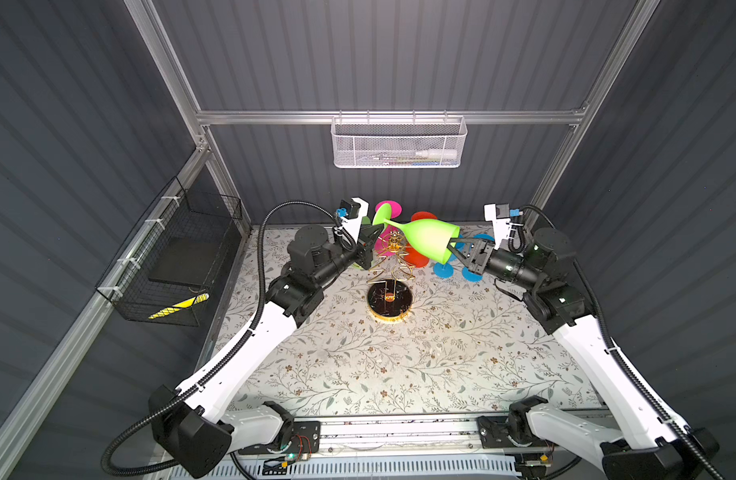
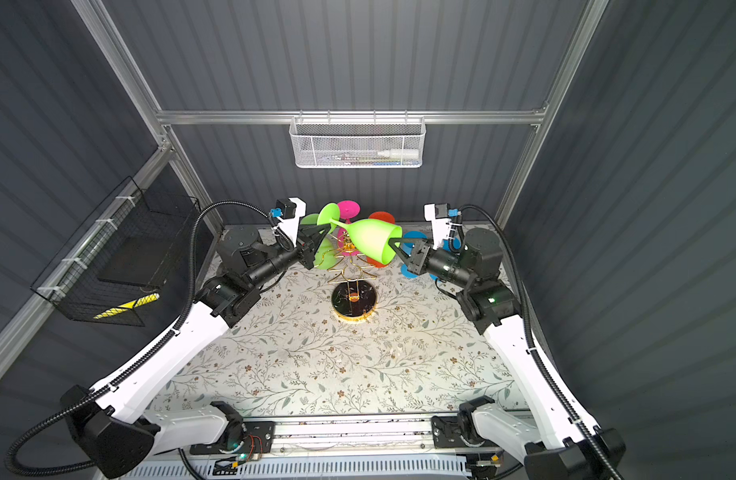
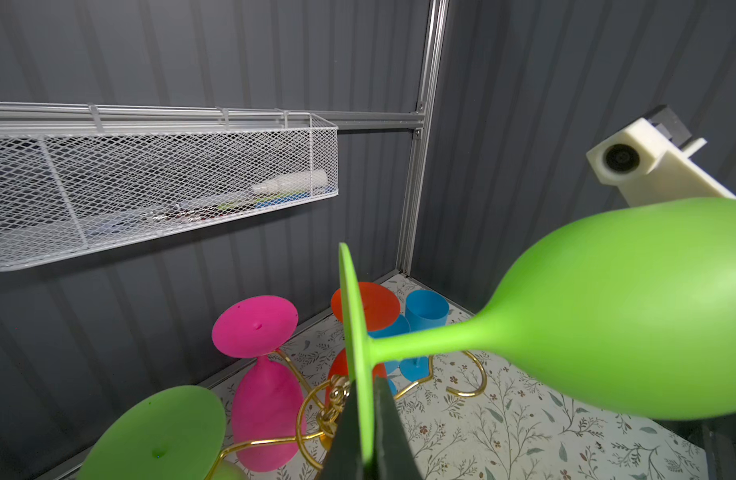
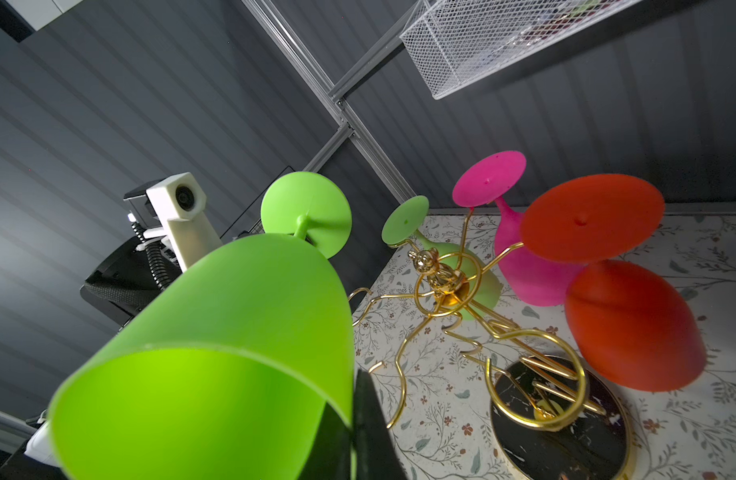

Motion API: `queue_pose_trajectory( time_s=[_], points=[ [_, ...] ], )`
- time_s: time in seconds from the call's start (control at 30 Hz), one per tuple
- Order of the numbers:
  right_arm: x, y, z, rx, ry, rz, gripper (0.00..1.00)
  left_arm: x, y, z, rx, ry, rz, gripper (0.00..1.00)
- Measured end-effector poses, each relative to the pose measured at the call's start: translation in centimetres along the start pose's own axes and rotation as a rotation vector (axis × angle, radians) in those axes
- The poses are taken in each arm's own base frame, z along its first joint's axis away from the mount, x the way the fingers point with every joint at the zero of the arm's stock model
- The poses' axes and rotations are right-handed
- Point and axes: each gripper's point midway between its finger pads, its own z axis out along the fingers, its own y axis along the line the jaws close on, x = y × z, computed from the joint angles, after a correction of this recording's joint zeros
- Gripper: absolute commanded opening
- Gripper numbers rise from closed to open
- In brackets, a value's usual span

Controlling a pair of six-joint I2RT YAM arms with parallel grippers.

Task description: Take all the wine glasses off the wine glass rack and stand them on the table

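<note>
left arm: raised from the near edge, forearm angled inward and up
left hand: closed, fingers pinching the foot of the green wine glass
right arm: raised likewise, elbow bent, forearm pointing inward
right hand: closed, clamped on the same glass's rim

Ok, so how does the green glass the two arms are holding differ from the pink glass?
Colour: the green glass is lime, the pink glass magenta. Pose: the green glass lies nearly sideways in mid-air; the pink glass hangs foot-up on the rack. Grip: the left gripper pinches the green glass's foot, the right gripper its rim; nothing grips the pink glass. Both have the same stemmed shape.
</note>
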Motion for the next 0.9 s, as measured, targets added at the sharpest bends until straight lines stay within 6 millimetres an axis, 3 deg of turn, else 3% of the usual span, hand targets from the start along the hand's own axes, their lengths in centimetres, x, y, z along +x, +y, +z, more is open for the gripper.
queue_pose_trajectory(
  time_s=[0.13,0.27,0.43,0.57,0.77,0.9],
  points=[
    [-0.8,-0.1,-0.5,0.031,-0.017,-0.011,0.0,0.0,0.2,-0.1,-0.012,-0.007,-0.003,0.51],
    [-2.1,-0.6,-2.3,0.092,-0.065,-0.03,0.0,0.5,0.7,-0.5,-0.045,-0.002,-0.004,0.7],
    [-4.4,-0.6,-6.6,0.234,-0.143,-0.097,0.0,0.7,1.8,-1.6,-0.122,-0.011,0.01,0.81],
    [-5.1,-0.4,-11.3,0.397,-0.195,-0.156,0.0,-0.1,3.0,-2.9,-0.208,-0.041,0.042,0.88],
    [-2.5,-0.1,-16.6,0.627,-0.148,-0.193,0.0,-0.4,5.0,-4.9,-0.351,-0.073,0.105,0.93],
    [0.6,-2.2,-18.5,0.773,-0.036,-0.158,0.0,0.4,6.2,-5.6,-0.431,-0.067,0.128,0.94]
  ],
)
